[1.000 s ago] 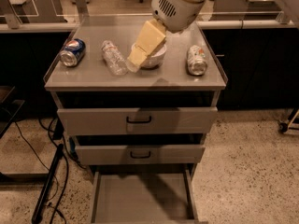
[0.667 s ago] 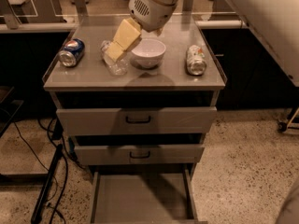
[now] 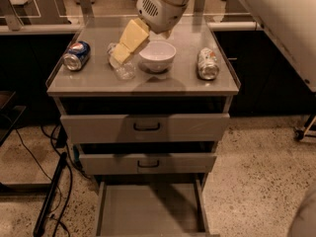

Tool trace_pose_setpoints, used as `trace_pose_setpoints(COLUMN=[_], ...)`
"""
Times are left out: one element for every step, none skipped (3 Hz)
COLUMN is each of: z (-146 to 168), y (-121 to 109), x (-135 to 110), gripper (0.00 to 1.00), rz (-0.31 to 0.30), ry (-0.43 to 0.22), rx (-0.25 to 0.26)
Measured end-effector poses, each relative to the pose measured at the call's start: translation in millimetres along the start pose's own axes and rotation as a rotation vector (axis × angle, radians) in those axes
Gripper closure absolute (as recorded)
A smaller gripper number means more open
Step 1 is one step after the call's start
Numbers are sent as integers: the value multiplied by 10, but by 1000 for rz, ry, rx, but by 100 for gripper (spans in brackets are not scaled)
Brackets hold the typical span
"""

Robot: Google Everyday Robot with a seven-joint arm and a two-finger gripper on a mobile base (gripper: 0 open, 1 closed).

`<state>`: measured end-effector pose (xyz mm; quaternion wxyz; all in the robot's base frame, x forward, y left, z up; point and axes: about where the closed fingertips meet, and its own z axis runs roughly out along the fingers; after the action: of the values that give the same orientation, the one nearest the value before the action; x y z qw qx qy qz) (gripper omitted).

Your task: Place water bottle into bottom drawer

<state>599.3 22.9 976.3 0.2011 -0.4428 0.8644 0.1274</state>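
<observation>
The water bottle (image 3: 124, 71) lies on its side on the tabletop (image 3: 98, 81), left of centre, between the blue Pepsi can (image 3: 76, 56) and the white bowl (image 3: 157, 56), and it has not shifted over the last second. What has changed is the claw (image 3: 120, 53). A second ago its yellow end hung over the bowl. Since then it has swung left, and it now sits over the middle of the bottle, about where it already was a moment ago. The bowl, once half covered, is in plain view again.

The middle of the bottle is hidden under the claw, so only the clear, crinkled near end and a bit of the far end show. I cannot tell whether the claw touches the bottle or hangs just above it, nor whether it is open or closed, because the yellow part reads as one slanted block from here. The white arm housing (image 3: 163, 1) above it is cut off at the top edge, and a large white body (image 3: 281, 23) runs off the right side.

A silver-green can (image 3: 208, 63) lies well to the right of the bowl. Below the tabletop, the top drawer (image 3: 145, 128) and middle drawer (image 3: 148, 163) show their dark handles. The bottom drawer (image 3: 148, 209) is pulled out, its flat grey floor cut off at the lower edge.
</observation>
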Motion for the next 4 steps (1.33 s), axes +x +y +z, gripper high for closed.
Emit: trace_pose_setpoints(z=[154, 290, 295, 362], y=[-34, -77, -82, -93], x=[-150, -326, -332, -386], gripper=[0, 0, 0, 0], rz=[22, 37, 37, 57], ry=[-21, -51, -52, -23], rx=[-28, -55, -55, -40])
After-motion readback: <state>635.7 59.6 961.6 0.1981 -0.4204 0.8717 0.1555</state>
